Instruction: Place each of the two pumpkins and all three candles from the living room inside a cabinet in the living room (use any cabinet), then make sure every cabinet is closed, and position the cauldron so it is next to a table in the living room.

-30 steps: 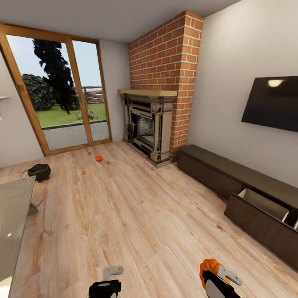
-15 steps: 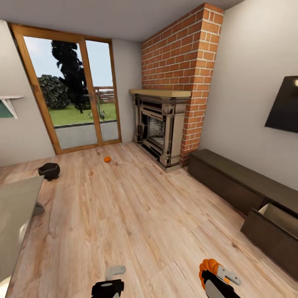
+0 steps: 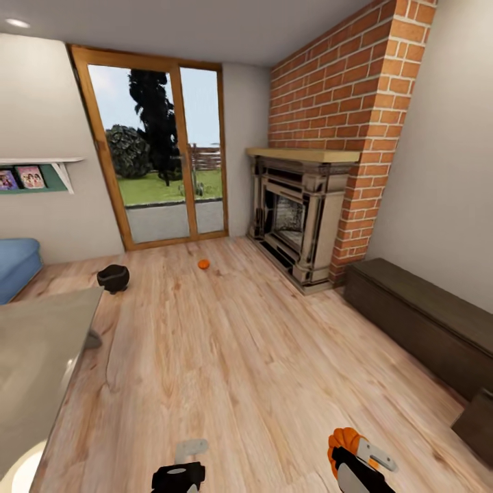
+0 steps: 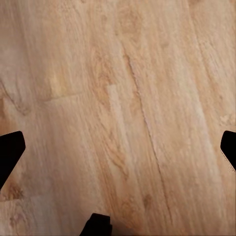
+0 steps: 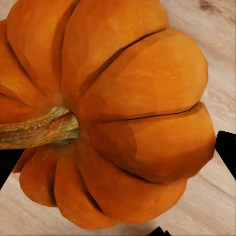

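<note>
No writing is legible anywhere; the right tool (image 3: 346, 452) pinches a pumpkin (image 5: 113, 113) at lower right, the left tool (image 4: 118, 147) spread over floor.

You'll find no readable text, label, brand or number anywhere; the two small framed pictures (image 3: 20, 179) at upper left are too blurred.

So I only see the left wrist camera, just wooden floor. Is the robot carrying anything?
Observer: Yes, the right gripper holds a pumpkin between its fingers.
Operator: Is there another pumpkin?
Observer: One small pumpkin lies on the floor near the glass door.
Operator: Where's the cauldron?
Observer: The cauldron sits on the floor, just beyond the table corner.
</note>
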Controlling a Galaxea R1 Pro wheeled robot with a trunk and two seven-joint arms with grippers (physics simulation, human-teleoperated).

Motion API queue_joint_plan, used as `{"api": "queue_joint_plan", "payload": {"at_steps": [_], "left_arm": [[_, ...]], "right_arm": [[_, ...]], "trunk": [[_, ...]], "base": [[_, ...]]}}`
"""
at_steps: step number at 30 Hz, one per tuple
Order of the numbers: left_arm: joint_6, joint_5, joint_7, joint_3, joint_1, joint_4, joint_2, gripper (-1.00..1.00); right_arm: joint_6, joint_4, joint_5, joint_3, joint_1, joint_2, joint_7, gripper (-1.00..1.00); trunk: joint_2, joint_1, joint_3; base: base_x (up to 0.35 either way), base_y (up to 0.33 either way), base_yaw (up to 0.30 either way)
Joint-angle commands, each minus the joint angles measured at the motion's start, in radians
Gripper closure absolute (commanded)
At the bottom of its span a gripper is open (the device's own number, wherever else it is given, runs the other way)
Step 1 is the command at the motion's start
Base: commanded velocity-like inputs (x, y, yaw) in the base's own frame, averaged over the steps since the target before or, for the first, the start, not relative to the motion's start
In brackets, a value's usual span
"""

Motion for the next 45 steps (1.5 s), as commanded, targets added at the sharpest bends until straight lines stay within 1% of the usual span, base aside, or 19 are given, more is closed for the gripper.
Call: {"api": "queue_joint_plan", "payload": {"at_steps": [1,9,14,27,29,31,35,40,45], "left_arm": [[0.005,0.006,0.008,-0.009,-0.001,-0.001,0.001,-1.00],[0.005,0.006,0.008,-0.009,-0.001,-0.001,0.000,-1.00],[0.005,0.006,0.008,-0.009,-0.001,-0.001,0.000,-1.00],[0.005,0.008,0.008,-0.007,-0.001,-0.001,0.002,-1.00],[0.006,0.010,0.008,-0.004,-0.001,-0.001,0.004,-1.00],[0.006,0.010,0.008,-0.003,-0.001,-0.001,0.005,-1.00],[0.008,0.010,0.007,-0.004,-0.001,-0.001,0.006,-1.00],[0.012,0.008,0.006,-0.004,-0.001,-0.001,0.015,-1.00],[0.017,0.005,0.005,-0.003,-0.001,-0.001,0.050,-1.00]], "right_arm": [[0.001,-0.002,-0.003,0.009,-0.001,-0.001,-0.009,1.00],[-0.001,-0.001,-0.001,0.009,-0.001,-0.003,-0.007,1.00],[-0.001,-0.001,0.001,0.009,-0.001,-0.003,0.014,1.00],[0.000,0.000,0.002,0.011,-0.001,-0.002,0.025,1.00],[0.001,0.000,0.002,0.011,-0.001,-0.003,0.040,1.00],[0.002,0.000,0.002,0.011,-0.001,-0.004,0.069,1.00],[0.001,0.000,0.002,0.011,-0.001,-0.006,0.092,1.00],[0.000,0.000,0.004,0.010,-0.001,-0.006,0.097,1.00],[0.000,0.004,0.004,0.011,-0.001,-0.004,0.097,1.00]], "trunk": [[-0.001,0.001,-0.001],[-0.001,0.001,-0.001],[-0.001,0.001,-0.001],[-0.001,0.001,-0.001],[-0.001,0.001,-0.001],[-0.001,0.001,-0.001],[-0.001,0.001,-0.001],[-0.001,0.001,-0.001],[-0.001,0.001,-0.001]], "base": [[0.348,0.000,0.061],[0.350,0.000,0.011],[0.350,0.000,0.000],[0.350,0.000,0.000],[0.350,0.000,0.000],[0.350,0.000,0.000],[0.350,0.043,0.000],[0.344,0.138,0.000],[0.334,0.177,0.000]]}}
